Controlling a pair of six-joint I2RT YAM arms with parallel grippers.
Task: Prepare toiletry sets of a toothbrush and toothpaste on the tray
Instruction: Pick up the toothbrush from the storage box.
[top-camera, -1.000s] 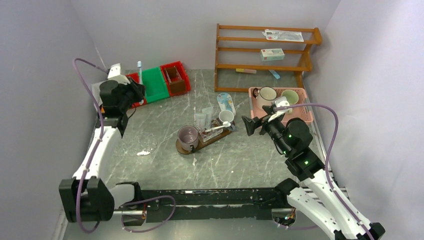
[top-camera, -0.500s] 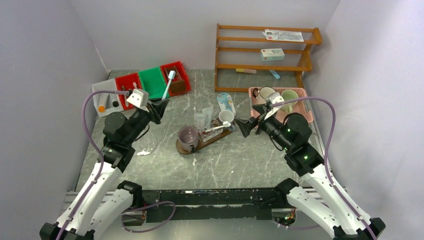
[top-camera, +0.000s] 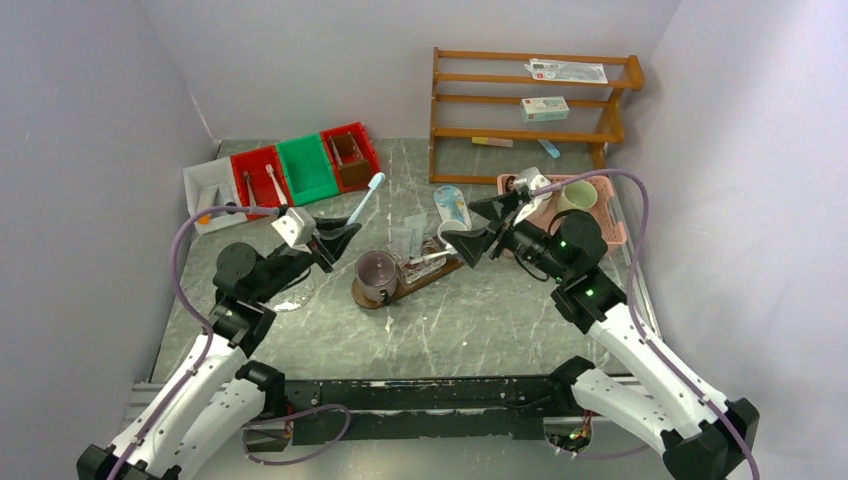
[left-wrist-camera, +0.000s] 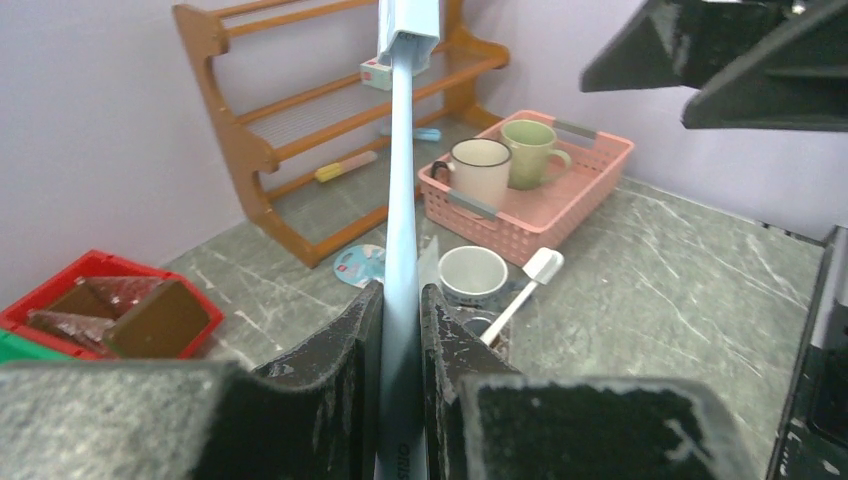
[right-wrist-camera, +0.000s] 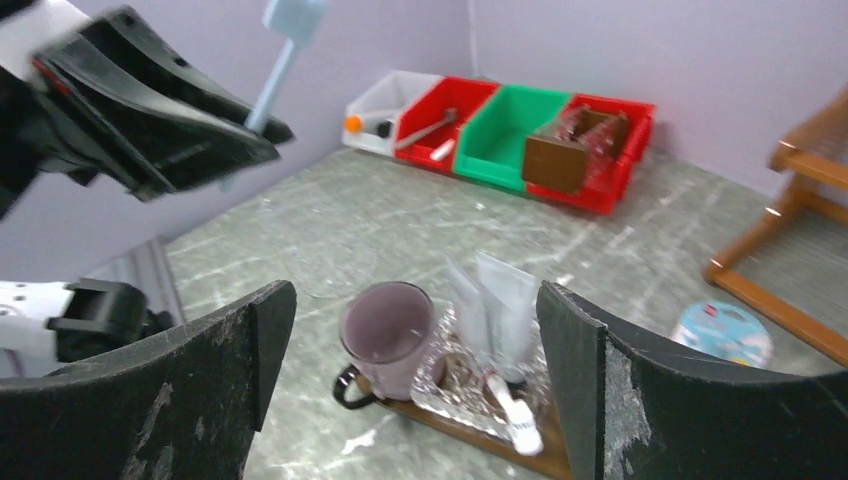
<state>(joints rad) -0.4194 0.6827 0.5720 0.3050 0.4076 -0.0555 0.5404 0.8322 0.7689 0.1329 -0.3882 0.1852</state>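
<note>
The dark brown tray (top-camera: 441, 272) lies mid-table. On it stand a purple mug (top-camera: 376, 272) at the left end, two white tubes (top-camera: 405, 240) on crinkled foil, a white toothbrush (top-camera: 432, 258) lying flat, and a small white mug (top-camera: 452, 233) at the right end. My left gripper (top-camera: 340, 232) is shut on a pale blue toothbrush (top-camera: 365, 198), held head-up just left of the purple mug. The left wrist view shows it clamped (left-wrist-camera: 403, 200) between the fingers (left-wrist-camera: 340, 340). My right gripper (top-camera: 478, 235) is open and empty by the tray's right end. In the right wrist view its fingers frame the mug (right-wrist-camera: 385, 335) and tubes (right-wrist-camera: 500, 310).
Red, green and white bins (top-camera: 300, 170) line the back left. A wooden shelf (top-camera: 530, 100) stands at the back. A pink basket (top-camera: 610, 232) with two mugs sits back right. A round blue pack (top-camera: 452, 205) lies behind the tray. A white scrap (top-camera: 287, 306) lies left of it.
My left arm has swung from the bins toward the tray, carrying the toothbrush. My right gripper has moved left from the basket to the tray's right end.
</note>
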